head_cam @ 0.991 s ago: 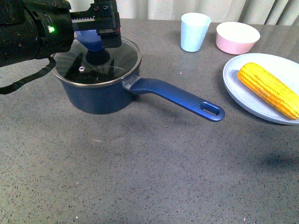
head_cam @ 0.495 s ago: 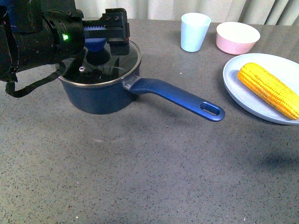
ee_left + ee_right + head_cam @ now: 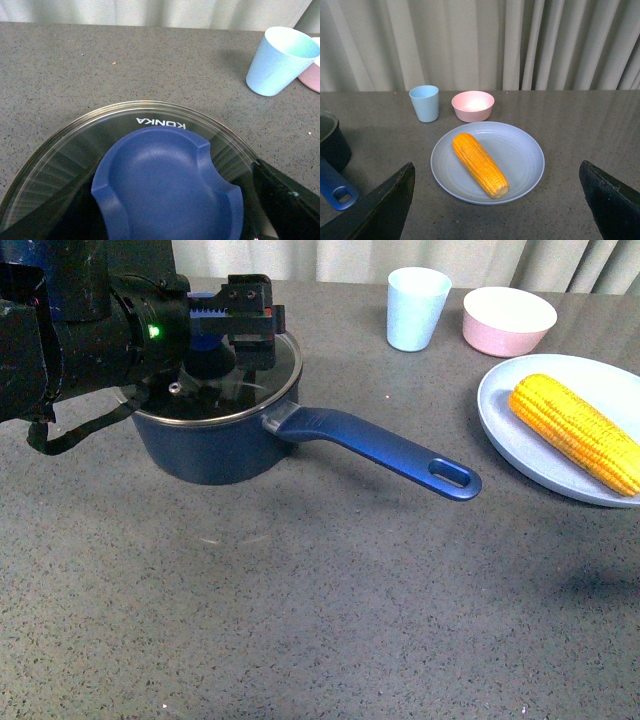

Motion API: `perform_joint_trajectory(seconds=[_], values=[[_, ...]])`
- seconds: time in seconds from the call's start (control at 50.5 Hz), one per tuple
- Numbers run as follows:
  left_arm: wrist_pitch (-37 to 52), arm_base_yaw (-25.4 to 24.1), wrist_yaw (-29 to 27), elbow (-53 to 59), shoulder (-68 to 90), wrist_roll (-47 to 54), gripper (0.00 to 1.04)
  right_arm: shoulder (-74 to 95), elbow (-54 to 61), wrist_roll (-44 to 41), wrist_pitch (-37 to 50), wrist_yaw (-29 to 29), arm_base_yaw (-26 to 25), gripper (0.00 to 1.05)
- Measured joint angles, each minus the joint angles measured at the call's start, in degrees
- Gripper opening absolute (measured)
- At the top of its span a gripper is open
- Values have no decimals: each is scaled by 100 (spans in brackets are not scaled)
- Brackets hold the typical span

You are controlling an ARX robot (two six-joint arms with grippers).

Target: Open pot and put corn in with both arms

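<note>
Starting from the pot [image 3: 215,445], we found it sitting at the far left of the grey table [image 3: 320,620], its long handle [image 3: 380,450] pointing towards the plate. The glass lid [image 3: 262,380] was seated flat on its rim, so the opening step was not yet done. Our left gripper [image 3: 238,328] was down over the lid's blue knob [image 3: 165,185], jaws spread to either side of it. In the left wrist view one finger [image 3: 292,205] showed beside the knob with a strip of glass between them, so we judged that nothing was pinched yet. To do this step well, we thought the jaws should close squarely and centred on the knob. They should then lift straight up, so that the lid cleared the rim without dragging the pot along or tilting out of the grip. Glass is heavy and smooth, so a firm hold mattered. The corn [image 3: 575,432] lay well apart from the pot on the pale blue plate [image 3: 525,445] at the right. Our right gripper [image 3: 496,170] was aimed at it from a way off, jaws wide apart and holding nothing. Beyond stood a light blue cup [image 3: 415,308] and a pink bowl [image 3: 508,320], near the plate.
</note>
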State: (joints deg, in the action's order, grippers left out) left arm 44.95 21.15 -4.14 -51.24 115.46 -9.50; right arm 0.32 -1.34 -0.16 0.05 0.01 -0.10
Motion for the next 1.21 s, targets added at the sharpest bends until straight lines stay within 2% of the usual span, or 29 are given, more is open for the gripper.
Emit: perform_joint_trajectory(seconds=[0.099, 0.158, 0.495, 0.753, 0.951, 1.209], values=[[-35, 7, -48, -7, 7, -11, 64, 0, 0, 0, 0, 0, 0, 96], [-52, 9, -66, -24, 4, -13, 59, 0, 0, 0, 0, -2, 0, 96], [-245, 15, -151, -48, -111, -26, 58, 0, 0, 0, 0, 0, 0, 96], [-275, -120, -186, 201, -839, -118, 58, 0, 0, 0, 0, 0, 0, 96], [-155, -632, -177, 566, -1425, -109, 58, 0, 0, 0, 0, 0, 0, 96], [411, -1775, -319, 1108, -1491, -197, 58, 0, 0, 0, 0, 0, 0, 96]])
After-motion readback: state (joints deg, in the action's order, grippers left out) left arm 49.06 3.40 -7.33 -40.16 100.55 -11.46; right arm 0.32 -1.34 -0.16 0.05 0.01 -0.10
